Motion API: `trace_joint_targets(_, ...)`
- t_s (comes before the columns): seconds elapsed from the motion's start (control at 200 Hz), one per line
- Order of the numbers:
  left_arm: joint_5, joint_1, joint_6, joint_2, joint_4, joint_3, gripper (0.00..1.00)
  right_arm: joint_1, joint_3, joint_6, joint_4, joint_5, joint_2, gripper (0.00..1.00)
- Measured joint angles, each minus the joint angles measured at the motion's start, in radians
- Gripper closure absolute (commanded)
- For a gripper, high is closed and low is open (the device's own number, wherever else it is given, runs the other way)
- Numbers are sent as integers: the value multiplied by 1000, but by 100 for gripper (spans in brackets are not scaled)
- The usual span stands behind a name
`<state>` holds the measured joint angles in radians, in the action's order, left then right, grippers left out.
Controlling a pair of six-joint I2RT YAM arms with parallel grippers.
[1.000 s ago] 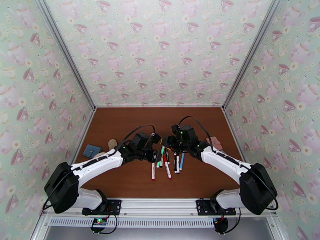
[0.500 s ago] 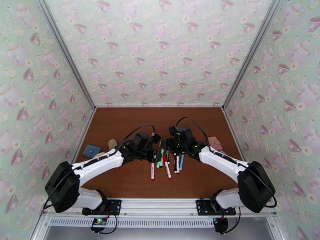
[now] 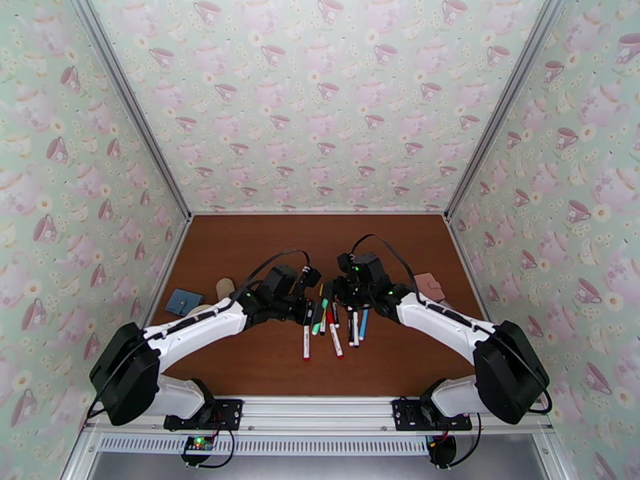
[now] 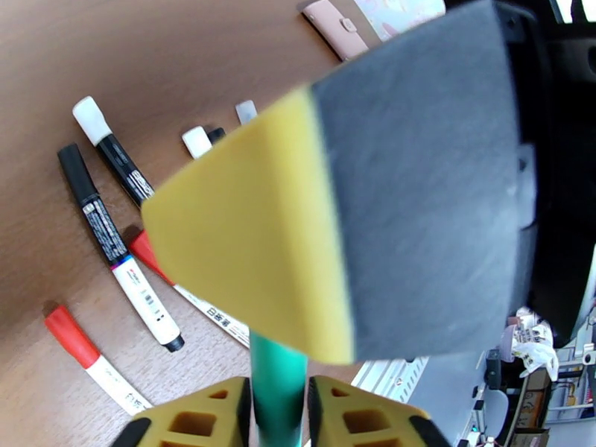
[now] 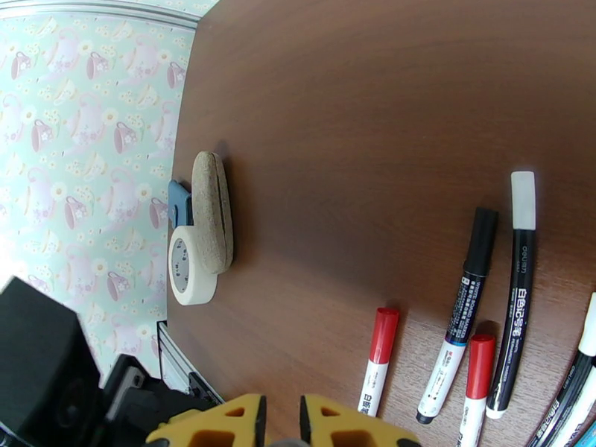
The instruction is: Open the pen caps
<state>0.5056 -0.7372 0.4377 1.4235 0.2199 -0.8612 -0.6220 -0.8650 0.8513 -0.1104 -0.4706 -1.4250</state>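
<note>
A green pen (image 4: 279,385) stands between the yellow fingers of my left gripper (image 4: 277,407), which press against its barrel. My right gripper (image 3: 336,296) meets it head-on, and one broad yellow and black finger (image 4: 335,217) covers the pen's far end, so the cap is hidden. In the right wrist view the right gripper (image 5: 281,422) has its jaws nearly touching. Several other pens (image 3: 334,339) lie side by side on the brown table (image 3: 264,362) just below both grippers: red-capped (image 5: 380,359), black (image 5: 458,337) and white-capped (image 5: 518,277).
A beige lump (image 5: 212,210), a roll of white tape (image 5: 190,273) and a blue pouch (image 3: 184,302) sit left of the arms. A pink case (image 3: 433,286) lies at the right. Patterned walls close in the table on three sides.
My right gripper has slid a little left toward the left gripper and closed its jaws. The left arm has hardly moved.
</note>
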Motion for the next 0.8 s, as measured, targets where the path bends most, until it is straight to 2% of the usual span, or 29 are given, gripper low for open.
trace_joint_targets(0.23, 68, 27, 51, 0, -110, 74, 59, 0, 0, 6, 5, -8, 5, 86)
trace_joint_targets(0.471, 112, 30, 85, 0, -204, 89, 70, 0, 0, 35, 48, -22, 6, 86)
trace_joint_targets(0.801, 112, 33, 92, -2, -237, 102, 94, -3, 30, 84, 98, 1, 26, 90)
